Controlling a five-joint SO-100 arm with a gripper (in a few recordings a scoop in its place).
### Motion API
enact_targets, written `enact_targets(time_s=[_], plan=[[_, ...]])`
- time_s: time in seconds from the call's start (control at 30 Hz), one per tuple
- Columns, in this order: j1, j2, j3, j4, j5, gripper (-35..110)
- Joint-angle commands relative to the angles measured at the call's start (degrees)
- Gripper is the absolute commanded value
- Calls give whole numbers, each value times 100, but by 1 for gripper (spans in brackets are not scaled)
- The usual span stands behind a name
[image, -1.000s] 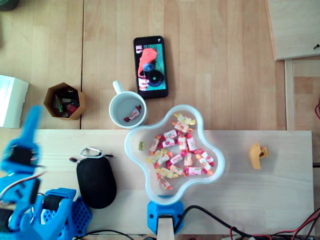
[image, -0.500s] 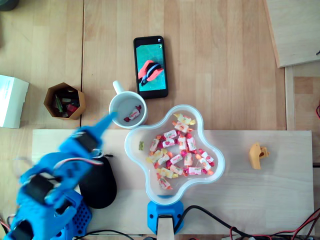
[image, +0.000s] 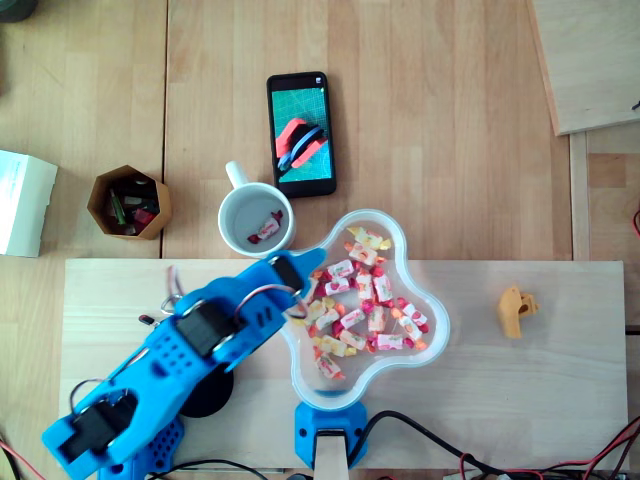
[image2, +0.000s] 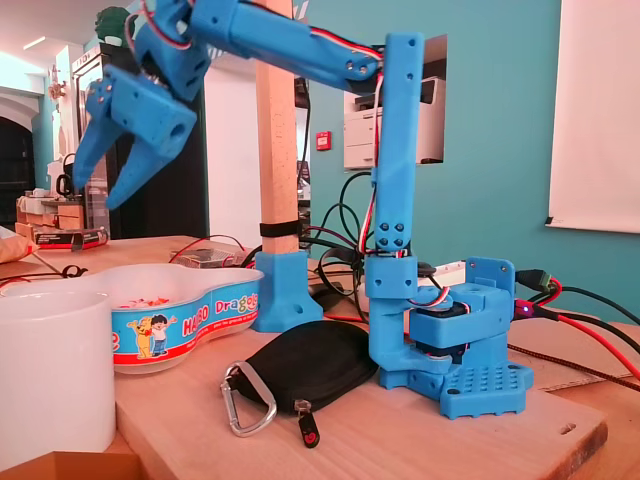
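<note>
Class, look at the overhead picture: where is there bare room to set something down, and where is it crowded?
Free: the board between the candy bowl and the orange piece; the tabletop right of the phone. Crowded: around the mug, where the open hand hangs over the bowl's left rim beside the black pouch.

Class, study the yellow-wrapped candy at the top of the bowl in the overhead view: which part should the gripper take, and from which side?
Grip the yellow-wrapped candy across its plump middle, coming straight down from above. The wall of the bowl probably blocks any side approach, and the twisted ends look too thin to hold.
</note>
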Motion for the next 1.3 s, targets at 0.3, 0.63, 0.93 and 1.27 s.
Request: enact_targets(time_s=[0.3, 0.63, 0.93, 1.27], plan=[[-1011, -1213, -1002, -158, -1775, 21], [-1670, -1230, -984, -62, -1942, 20], [-2408, -1187, -1652, -167, -2048, 21], [-1986, -1107, -1679, -44, -2092, 21]])
